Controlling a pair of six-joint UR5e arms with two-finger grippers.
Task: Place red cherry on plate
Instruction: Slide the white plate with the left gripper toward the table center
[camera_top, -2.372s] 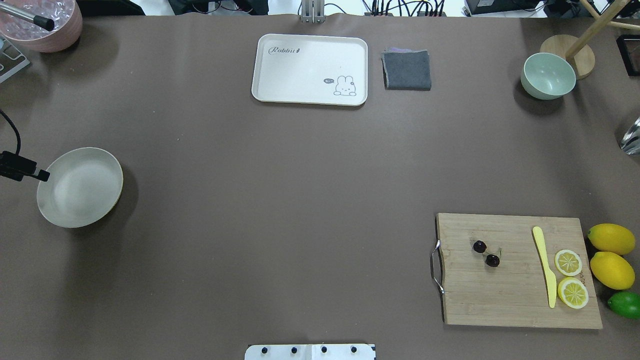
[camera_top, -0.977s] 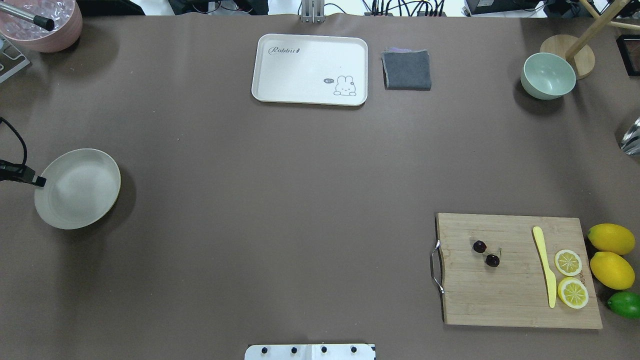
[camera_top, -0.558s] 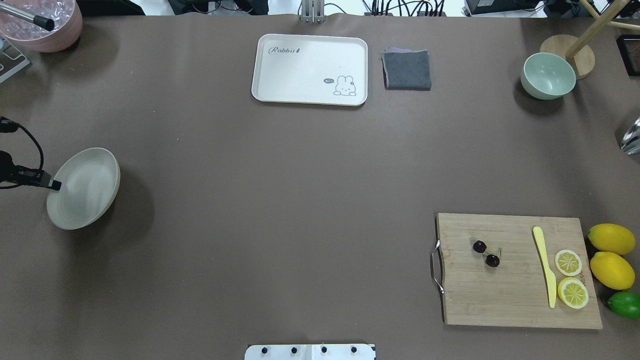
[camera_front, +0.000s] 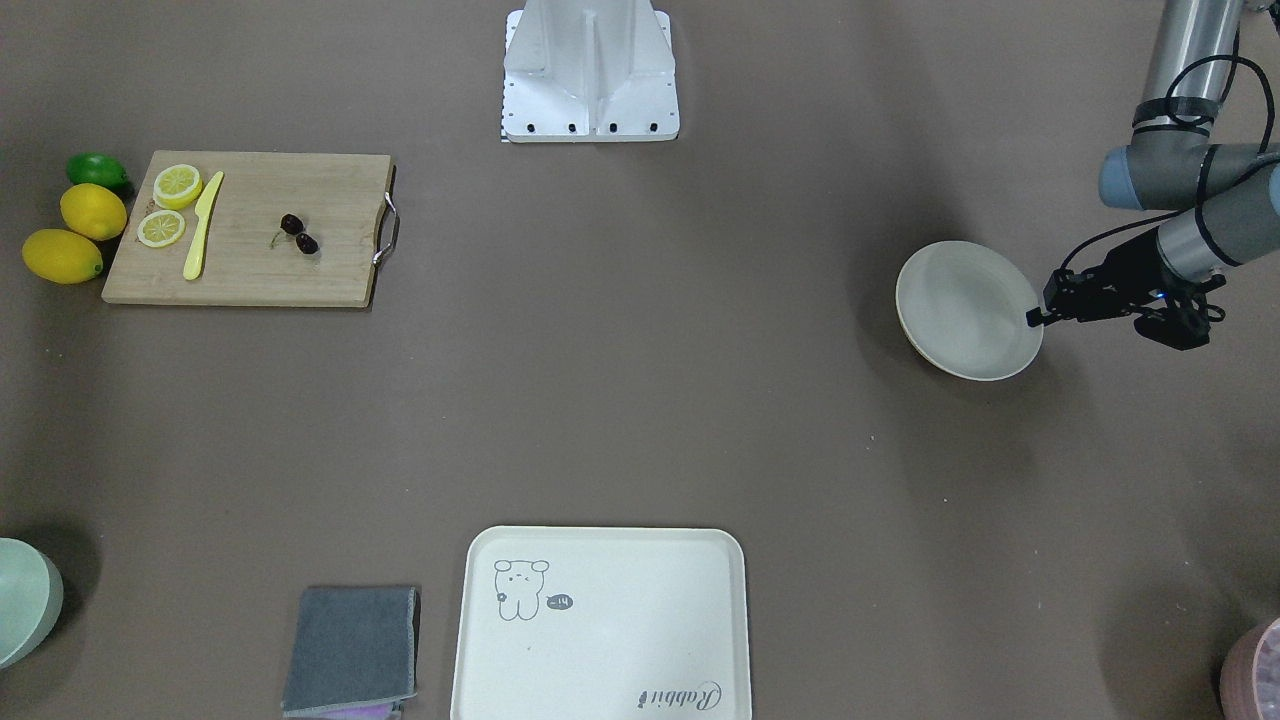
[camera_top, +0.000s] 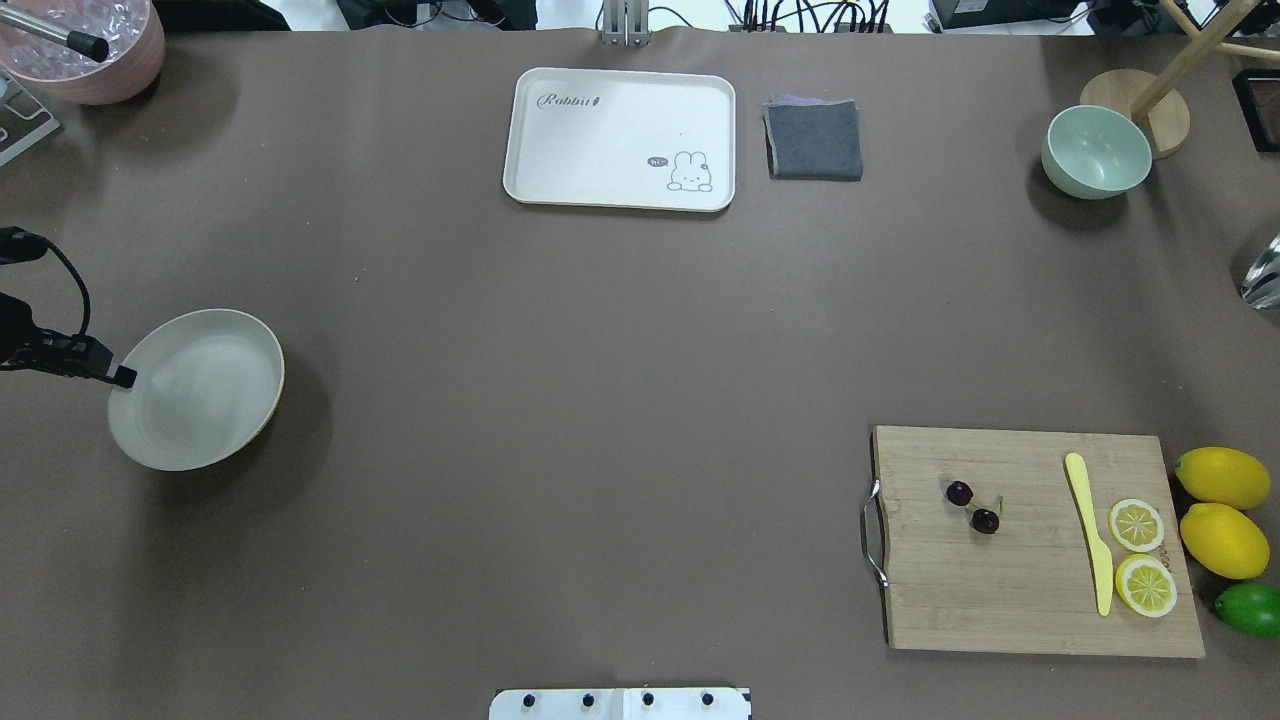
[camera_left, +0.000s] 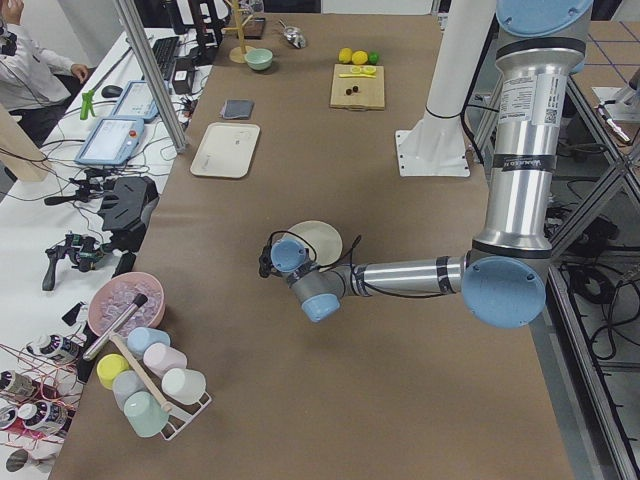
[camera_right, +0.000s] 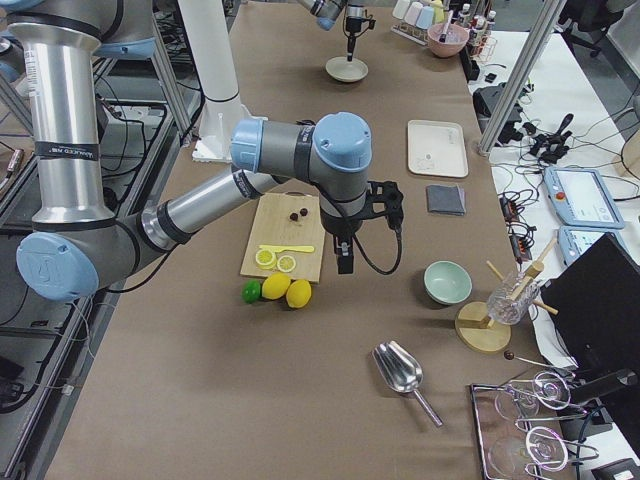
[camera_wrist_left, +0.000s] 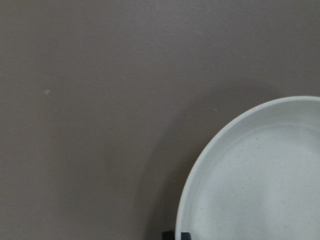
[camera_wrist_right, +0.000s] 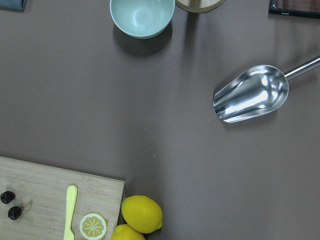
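Note:
The red cherry (camera_top: 985, 520), a dark pair on thin stems, lies on the wooden cutting board (camera_top: 1000, 590) at the near right; it also shows as the cherry (camera_front: 307, 242) and at the edge of the right wrist view as the cherry (camera_wrist_right: 14, 213). The cream plate (camera_top: 197, 389) is at the far left, seen also as the plate (camera_front: 965, 308) and the plate (camera_wrist_left: 260, 175). My left gripper (camera_top: 122, 378) is shut on the plate's outer rim. My right gripper (camera_right: 345, 265) shows only in the right side view, hanging beyond the board; it is open.
On the board lie a yellow knife (camera_top: 1092, 535) and two lemon slices (camera_top: 1137, 525). Beside it are two lemons (camera_top: 1222, 541) and a lime (camera_top: 1250, 608). At the back are a rabbit tray (camera_top: 620, 138), a grey cloth (camera_top: 814, 140) and a green bowl (camera_top: 1096, 152). A metal scoop (camera_wrist_right: 252, 94) lies to the right.
The plate tipped up on the side away from the left gripper, then slid right towards the table's middle with the gripper on its rim, and now sits flatter. The cherries have not moved.

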